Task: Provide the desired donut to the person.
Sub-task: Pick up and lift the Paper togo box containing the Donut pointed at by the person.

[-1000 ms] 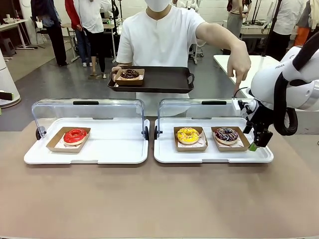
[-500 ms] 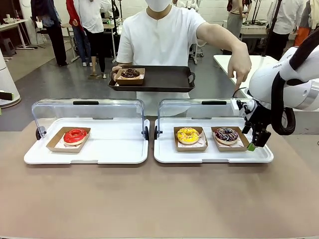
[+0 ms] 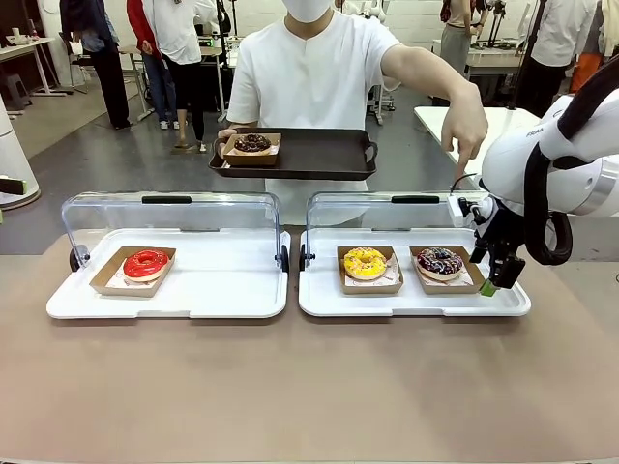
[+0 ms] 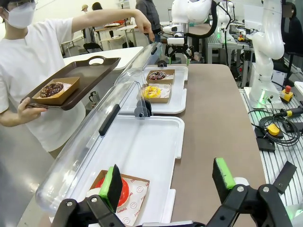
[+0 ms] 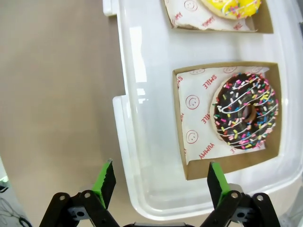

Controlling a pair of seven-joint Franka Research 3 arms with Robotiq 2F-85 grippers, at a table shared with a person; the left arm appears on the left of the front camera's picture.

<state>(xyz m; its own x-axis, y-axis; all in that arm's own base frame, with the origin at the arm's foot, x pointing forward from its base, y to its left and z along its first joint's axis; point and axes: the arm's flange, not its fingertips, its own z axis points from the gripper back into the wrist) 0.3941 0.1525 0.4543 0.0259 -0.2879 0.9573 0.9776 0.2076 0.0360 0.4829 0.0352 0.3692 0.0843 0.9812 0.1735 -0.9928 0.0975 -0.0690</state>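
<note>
Hovering near the left tray (image 3: pixel 222 290) with its jaws spread wide and nothing between them, the left gripper (image 4: pixel 168 178) looks past the red donut (image 3: pixel 146 262). At centre, the person (image 3: pixel 309 87) balances a dark serving tray (image 3: pixel 319 155) and points a hand (image 3: pixel 469 121) down toward the right tray (image 3: pixel 416 309). There, beyond the yellow donut (image 3: pixel 365 261), sits the sprinkled chocolate donut (image 3: pixel 440 260), apparently the one wanted. The right gripper (image 5: pixel 161 182), open and empty, hangs at that tray's outer edge, just beside the donut's cardboard boat (image 5: pixel 227 163). A clean pick likely means pinching the boat's wall, not the icing, and lifting level.
</note>
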